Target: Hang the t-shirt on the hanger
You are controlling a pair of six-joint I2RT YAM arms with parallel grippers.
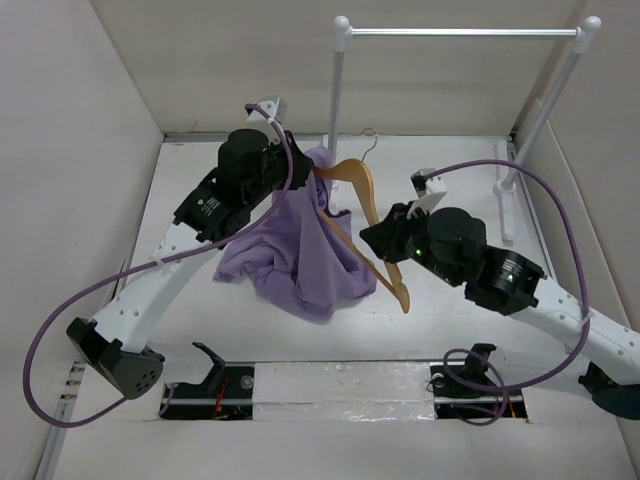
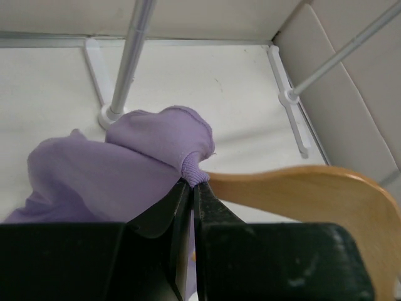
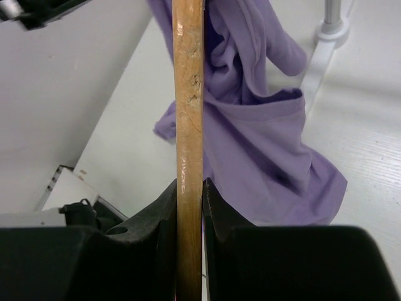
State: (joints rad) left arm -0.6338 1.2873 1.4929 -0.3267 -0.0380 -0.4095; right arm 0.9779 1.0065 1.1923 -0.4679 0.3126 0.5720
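The lavender t-shirt [image 1: 300, 250] hangs in a bunch from my left gripper [image 1: 300, 172], which is shut on its ribbed collar [image 2: 195, 175] above the table. The wooden hanger [image 1: 362, 185] is held tilted, one arm pushed into the shirt's neck, its metal hook [image 1: 372, 143] pointing back. My right gripper [image 1: 375, 240] is shut on the hanger's other arm. In the right wrist view the shirt [image 3: 263, 144] drapes to the right of that arm. In the left wrist view the hanger's shoulder [image 2: 313, 188] curves just right of the collar.
A white and silver clothes rail [image 1: 460, 32] stands at the back, its posts and feet [image 1: 508, 200] on the right rear of the table. White walls enclose the table on the left, back and right. Purple cables loop from both arms.
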